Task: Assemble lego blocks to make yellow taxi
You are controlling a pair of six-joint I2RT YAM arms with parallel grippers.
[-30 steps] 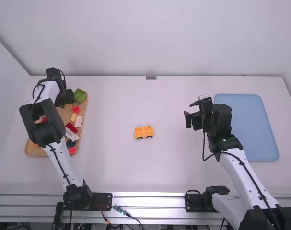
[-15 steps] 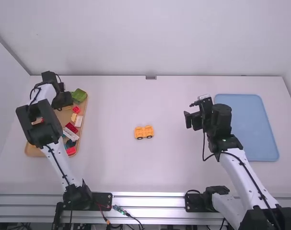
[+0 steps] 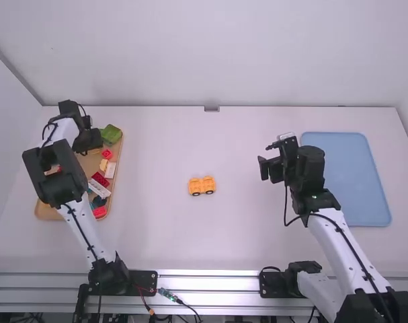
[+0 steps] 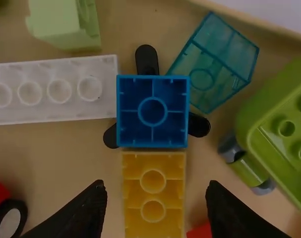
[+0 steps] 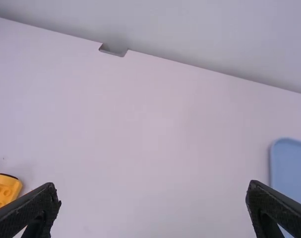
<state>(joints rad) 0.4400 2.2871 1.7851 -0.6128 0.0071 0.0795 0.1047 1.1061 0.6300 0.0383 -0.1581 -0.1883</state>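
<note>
A yellow wheeled block piece (image 3: 201, 186) stands mid-table; part of this yellow piece (image 5: 4, 190) shows in the right wrist view. My left gripper (image 3: 89, 142) hangs over the far part of the wooden tray (image 3: 49, 212). Seen from its wrist, the left gripper (image 4: 157, 210) is open above a yellow block (image 4: 153, 193) lying underside up between its fingers, not held. A blue block (image 4: 152, 111) with black prongs adjoins that yellow block. My right gripper (image 3: 265, 169) is over the table left of the blue tray; in its wrist view the right gripper (image 5: 152, 208) is open and holds nothing.
Around the yellow block are a white strip (image 4: 56, 89), a teal translucent block (image 4: 214, 62), a green wheeled piece (image 4: 284, 129) and a red piece with a black wheel (image 4: 9, 213). The blue tray (image 3: 348, 178) lies at the right. The tray's raised edge (image 4: 249, 17) is close by.
My left arm has shifted slightly left and toward the camera over the wooden tray, then held still. The right arm and the yellow wheeled piece have not moved.
</note>
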